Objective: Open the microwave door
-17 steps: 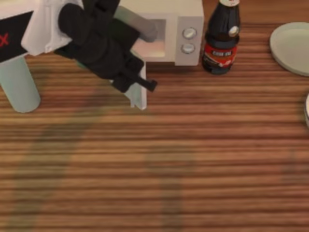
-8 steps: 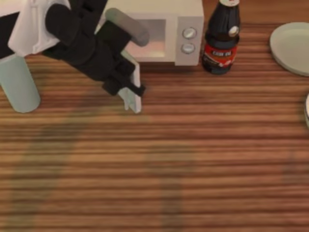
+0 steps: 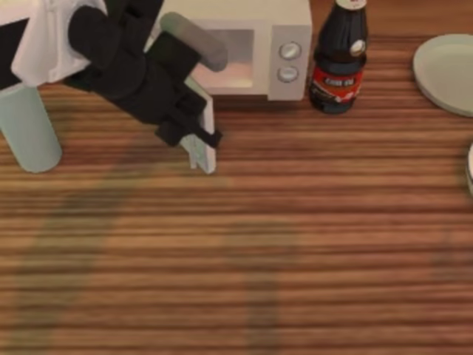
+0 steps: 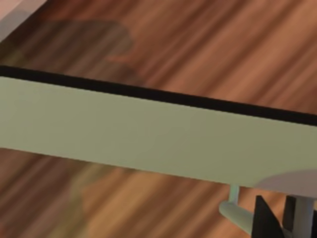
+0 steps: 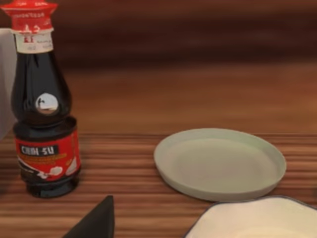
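The off-white microwave [image 3: 284, 29] stands at the table's back, left of centre, with two round silver knobs on its right panel. The microwave door [image 3: 210, 129] is swung out toward the front, and the cavity [image 3: 233, 63] shows behind it. My left gripper [image 3: 198, 140] sits at the door's free end, shut on the door handle [image 3: 194, 157]. In the left wrist view the door [image 4: 148, 134] is a wide pale band, and the handle bar [image 4: 237, 214] runs into the dark fingers [image 4: 265, 223]. My right gripper [image 5: 96, 223] is parked off the top view's right.
A dark sauce bottle [image 3: 338, 59] with a red cap stands just right of the microwave. Farther right lie a pale plate [image 3: 447, 70] and a white bowl's rim [image 3: 470, 170]. A pale green cylinder [image 3: 29, 129] stands at the far left beside my left arm.
Since a second ago my left gripper has moved left and slightly to the front with the door handle, swinging the door wider. Over the last half second almost nothing has moved.
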`<state>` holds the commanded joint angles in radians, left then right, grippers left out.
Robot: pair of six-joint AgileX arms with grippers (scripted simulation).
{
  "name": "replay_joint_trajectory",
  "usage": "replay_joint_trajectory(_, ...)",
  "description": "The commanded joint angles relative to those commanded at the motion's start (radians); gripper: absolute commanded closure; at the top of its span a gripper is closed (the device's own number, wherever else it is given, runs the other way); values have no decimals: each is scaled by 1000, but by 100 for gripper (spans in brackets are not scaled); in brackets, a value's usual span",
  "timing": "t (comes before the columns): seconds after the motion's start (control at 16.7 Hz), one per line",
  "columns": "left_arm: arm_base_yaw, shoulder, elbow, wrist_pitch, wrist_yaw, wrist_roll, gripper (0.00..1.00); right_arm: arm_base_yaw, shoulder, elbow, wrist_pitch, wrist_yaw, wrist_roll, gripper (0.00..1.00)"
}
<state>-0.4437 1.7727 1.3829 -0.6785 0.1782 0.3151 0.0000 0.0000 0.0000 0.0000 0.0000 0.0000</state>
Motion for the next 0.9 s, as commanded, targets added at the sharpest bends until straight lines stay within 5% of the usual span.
replay_joint_trajectory(0.9, 2, -1, -5, -4, 13, 12, 100, 0, 0, 0, 0, 0, 0, 0)
